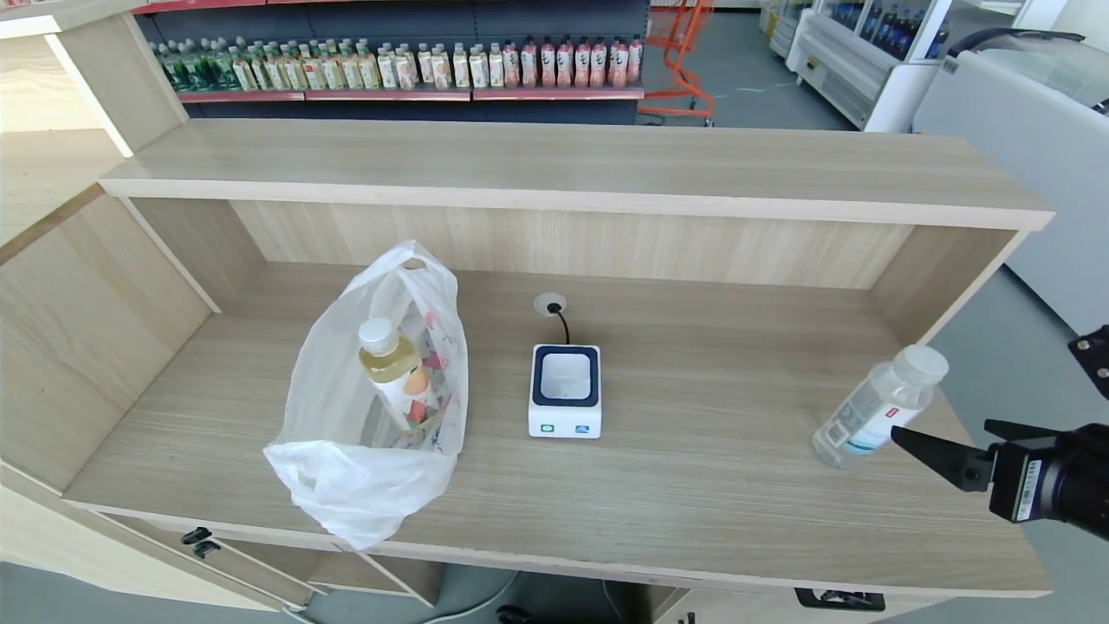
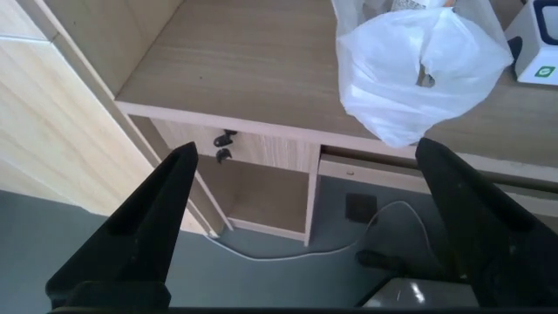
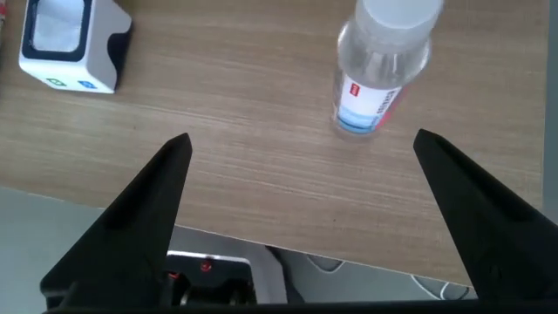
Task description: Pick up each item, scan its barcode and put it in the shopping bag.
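A clear water bottle (image 1: 875, 407) (image 3: 384, 70) with a white cap stands on the right part of the wooden counter (image 1: 710, 468). My right gripper (image 1: 943, 431) (image 3: 301, 144) is open just right of it and nearer the front, with nothing between the fingers. The white shopping bag (image 1: 372, 407) (image 2: 418, 70) sits on the counter's left and holds a tea bottle (image 1: 398, 381) with a white cap. A white barcode scanner (image 1: 565, 390) (image 3: 65, 48) (image 2: 540, 52) stands in the middle. My left gripper (image 2: 305, 150) hangs open and empty in front of the counter's left front edge, above the floor.
A raised wooden shelf (image 1: 572, 173) and side walls enclose the counter at the back and sides. The scanner's black cable (image 1: 563, 325) runs into a hole behind it. Under the counter are open cabinet spaces (image 2: 261, 192) and cables on the floor.
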{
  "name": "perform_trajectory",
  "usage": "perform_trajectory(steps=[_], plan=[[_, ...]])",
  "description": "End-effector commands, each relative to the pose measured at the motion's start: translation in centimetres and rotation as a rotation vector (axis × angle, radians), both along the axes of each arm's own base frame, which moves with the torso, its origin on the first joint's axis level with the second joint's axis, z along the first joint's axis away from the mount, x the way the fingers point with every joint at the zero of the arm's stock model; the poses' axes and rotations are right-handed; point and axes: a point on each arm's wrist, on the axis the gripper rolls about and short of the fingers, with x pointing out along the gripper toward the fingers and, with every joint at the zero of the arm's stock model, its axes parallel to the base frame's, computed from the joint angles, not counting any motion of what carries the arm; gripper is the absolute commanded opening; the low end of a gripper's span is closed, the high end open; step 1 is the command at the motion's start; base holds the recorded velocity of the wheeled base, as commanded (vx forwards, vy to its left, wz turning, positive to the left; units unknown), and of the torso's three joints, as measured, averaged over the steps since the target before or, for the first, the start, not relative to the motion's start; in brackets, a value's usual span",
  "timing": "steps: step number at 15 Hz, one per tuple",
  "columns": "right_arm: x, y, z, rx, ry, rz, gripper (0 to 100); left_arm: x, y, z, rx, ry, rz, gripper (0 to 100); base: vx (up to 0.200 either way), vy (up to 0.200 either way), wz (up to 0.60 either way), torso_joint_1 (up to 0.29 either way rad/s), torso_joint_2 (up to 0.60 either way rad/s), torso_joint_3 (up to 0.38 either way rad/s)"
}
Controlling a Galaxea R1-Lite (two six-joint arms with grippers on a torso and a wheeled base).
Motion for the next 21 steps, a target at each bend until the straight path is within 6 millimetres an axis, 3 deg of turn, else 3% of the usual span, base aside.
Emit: perform_trajectory(steps=[1, 3, 10, 14, 21], plan=[[-0.1, -0.1, -0.3, -0.006, 0.008, -0.015, 100, 0.0, 0.0, 0.0, 0.002, 0.000, 0.000, 100, 0.000, -0.200, 0.00, 0.002, 0.01, 0.007], [-0.1, -0.1, -0.4, -0.010, 0.017, -0.026, 100, 0.0, 0.0, 0.0, 0.002, 0.000, 0.000, 100, 0.000, -0.200, 0.00, 0.007, 0.00, -0.002], [0.0, -0.4, -1.7, -0.093, 0.131, -0.170, 100, 0.0, 0.0, 0.0, 0.002, 0.000, 0.000, 100, 0.000, 0.000, 0.00, 0.000, 0.00, 0.000], [2.6, 0.5, -2.7, -0.088, 0.135, -0.135, 100, 0.0, 0.0, 0.0, 0.002, 0.000, 0.000, 100, 0.000, 0.000, 0.00, 0.000, 0.00, 0.000], [7.3, 3.8, -5.1, -0.031, 0.051, -0.030, 100, 0.0, 0.0, 0.0, 0.002, 0.000, 0.000, 100, 0.000, 0.000, 0.00, 0.000, 0.00, 0.000]])
